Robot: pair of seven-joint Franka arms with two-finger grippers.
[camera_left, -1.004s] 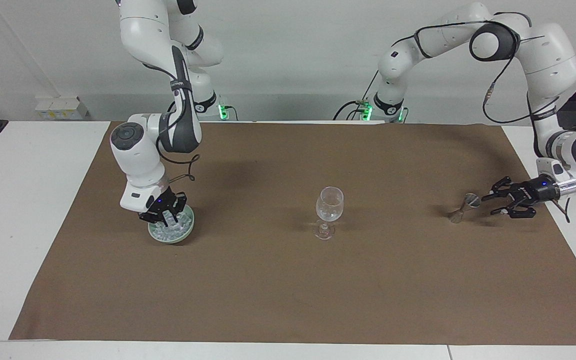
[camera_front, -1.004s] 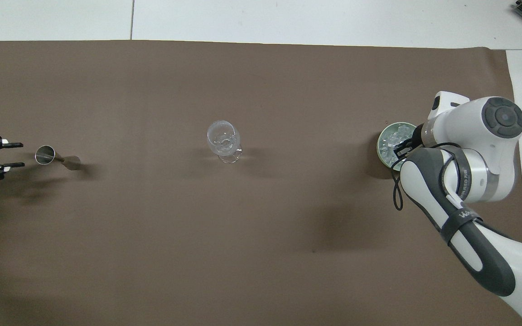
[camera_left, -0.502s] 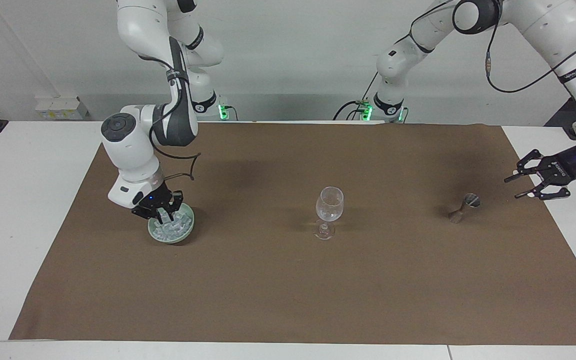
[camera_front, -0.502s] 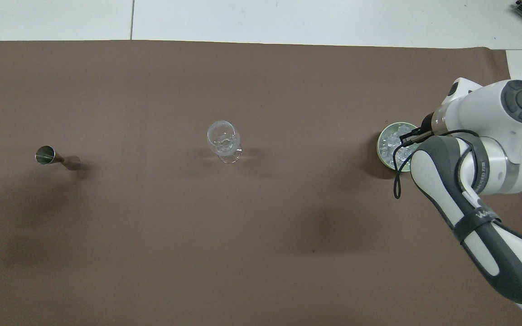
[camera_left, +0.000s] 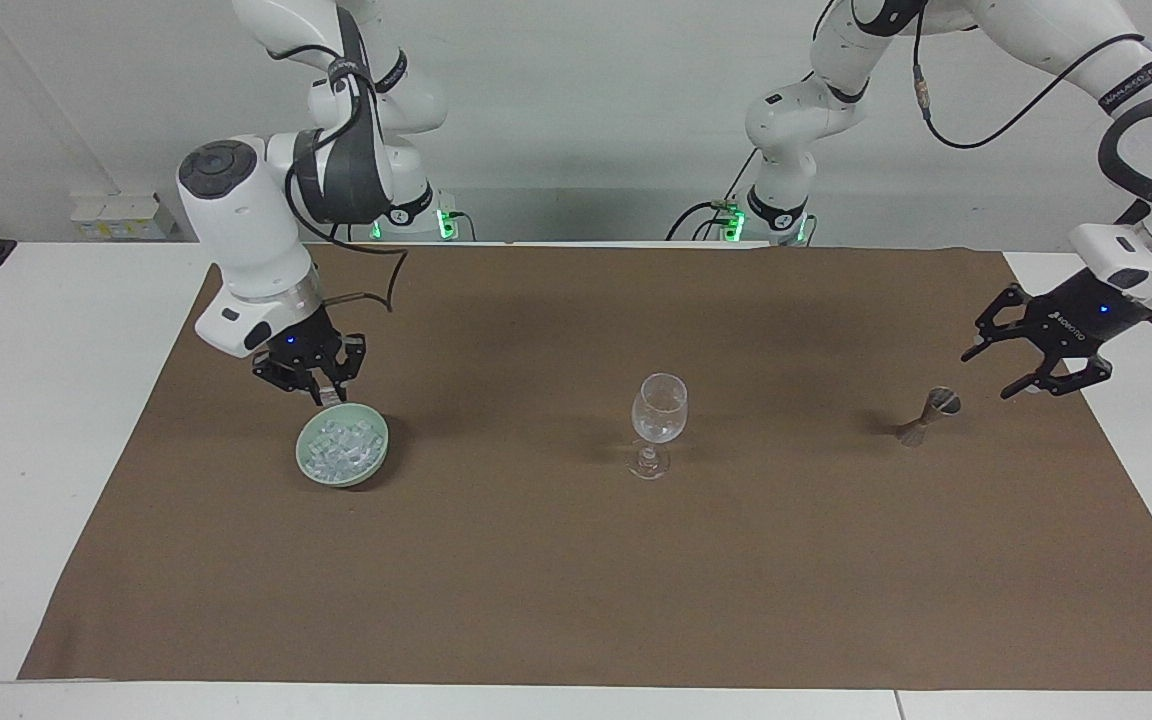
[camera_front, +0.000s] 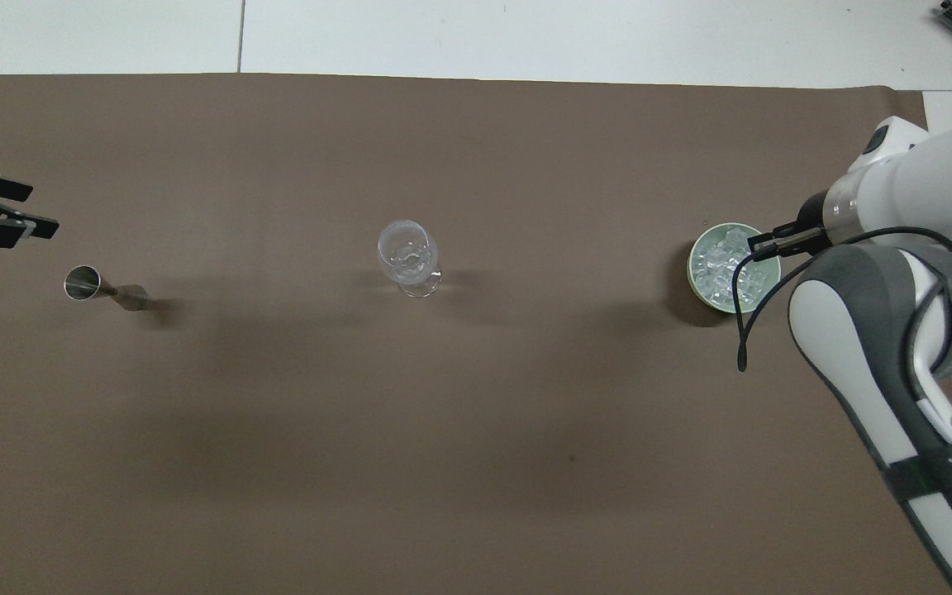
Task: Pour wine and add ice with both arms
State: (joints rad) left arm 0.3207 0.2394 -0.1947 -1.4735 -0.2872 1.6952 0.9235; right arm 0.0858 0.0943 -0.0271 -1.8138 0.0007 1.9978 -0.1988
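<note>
Right gripper [camera_left: 324, 396] up over the bowl's [camera_left: 308, 466] robot-side rim, fingertips slightly apart; a cube is pinched between them. Ice [camera_left: 341, 447] heaped in the bowl toward the right arm's end of the mat [camera_left: 576, 590]. Left gripper [camera_left: 1019, 372] up over the mat's edge, just beside the jigger [camera_left: 926, 414], fingers apart. Glass [camera_left: 658, 420] upright mid-mat, well apart from both, with wide bare mat around; wine hardly discernible.

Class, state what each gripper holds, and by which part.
Left gripper, open near the jigger: nothing. Right gripper, nearly shut above the ice bowl: its tips pinch a cube.
</note>
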